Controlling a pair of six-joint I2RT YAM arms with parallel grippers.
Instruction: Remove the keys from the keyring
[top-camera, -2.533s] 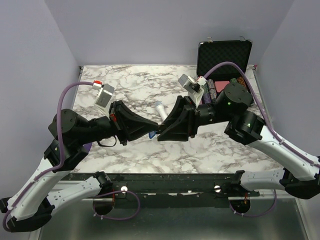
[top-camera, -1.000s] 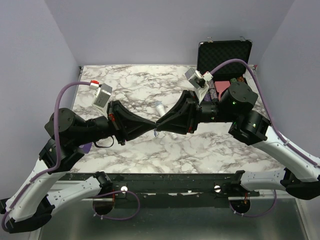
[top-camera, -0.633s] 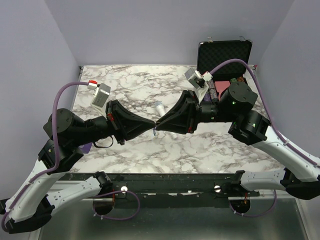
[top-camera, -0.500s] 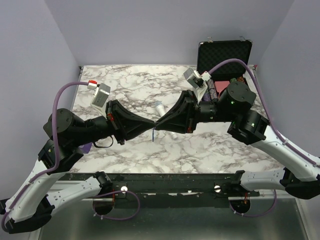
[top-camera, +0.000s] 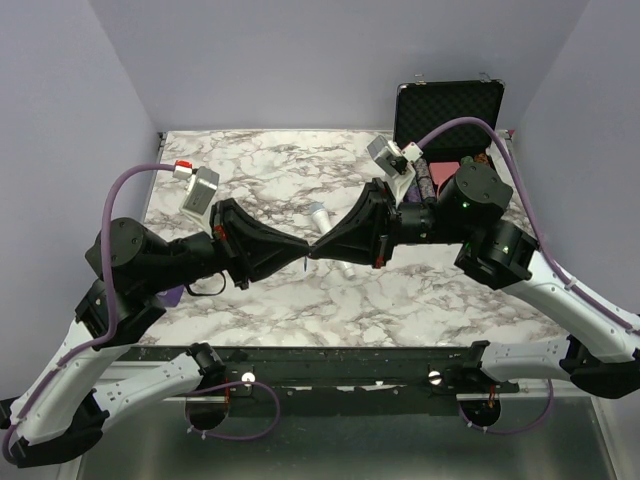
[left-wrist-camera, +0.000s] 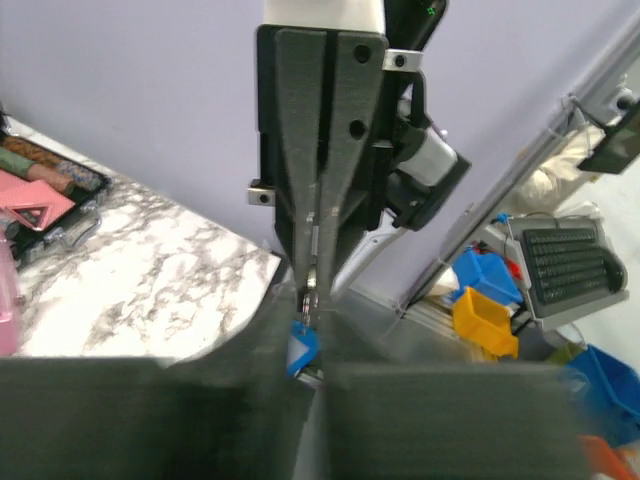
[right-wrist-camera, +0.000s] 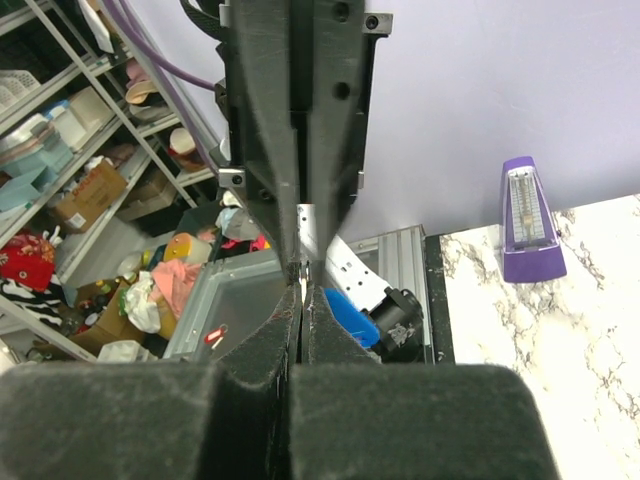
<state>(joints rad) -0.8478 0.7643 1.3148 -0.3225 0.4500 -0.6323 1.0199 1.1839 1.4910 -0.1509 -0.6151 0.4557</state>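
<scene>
- Two slips look likely: the keyring could pop out of its pinch and fall to the desk (top-camera: 420, 300), or the thin keyring (left-wrist-camera: 311, 288) could bend if the arms pull apart crookedly.
- Left tool (top-camera: 300, 251): pressed together, seemingly pinching the keyring in the air above mid-desk.
- Right tool (top-camera: 314, 249): pressed together, tip to tip with the left, apparently nipping the keyring just beside the key.

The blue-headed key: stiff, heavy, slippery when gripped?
Likely rigid and very light: the key looks tiny against the left gripper. Its smooth plastic head could slip. Linked to the thin keyring, it probably pivots if tugged.
</scene>
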